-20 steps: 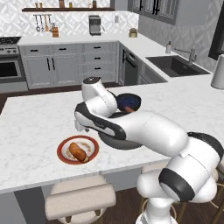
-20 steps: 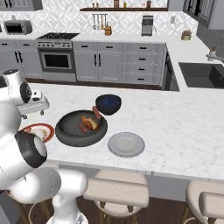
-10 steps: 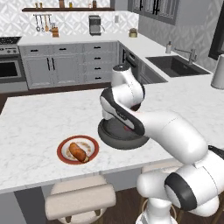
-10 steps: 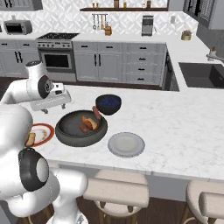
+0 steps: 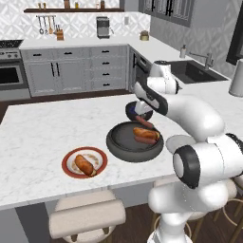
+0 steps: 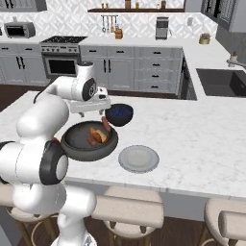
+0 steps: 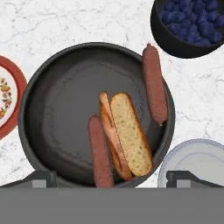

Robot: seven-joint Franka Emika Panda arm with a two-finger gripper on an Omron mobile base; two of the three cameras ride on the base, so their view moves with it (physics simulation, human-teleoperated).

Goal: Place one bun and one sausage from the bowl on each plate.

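The wide dark grey bowl (image 7: 57, 109) holds a split bun (image 7: 129, 133), one sausage (image 7: 100, 155) beside it and another sausage (image 7: 155, 83) leaning on the rim. My gripper (image 7: 113, 178) hangs above the bowl, open, with nothing between its fingertips (image 7: 39, 177). The red-brown rimmed plate (image 5: 71, 156) sits left of the bowl (image 5: 118, 142) and carries a browned bun (image 5: 84, 163). On the bowl's other side lies the plain light grey plate (image 6: 138, 158), bare.
A smaller dark blue bowl (image 7: 192, 22) of blueberries stands just behind the grey bowl. All dishes sit on a white marble island (image 5: 38, 128). Stools (image 6: 127, 211) line its near edge. A sink (image 6: 223, 79) lies on the far right counter.
The arm has swung from above the red-rimmed plate across to above the grey bowl. The gripper stayed open. The dishes and food have not moved.
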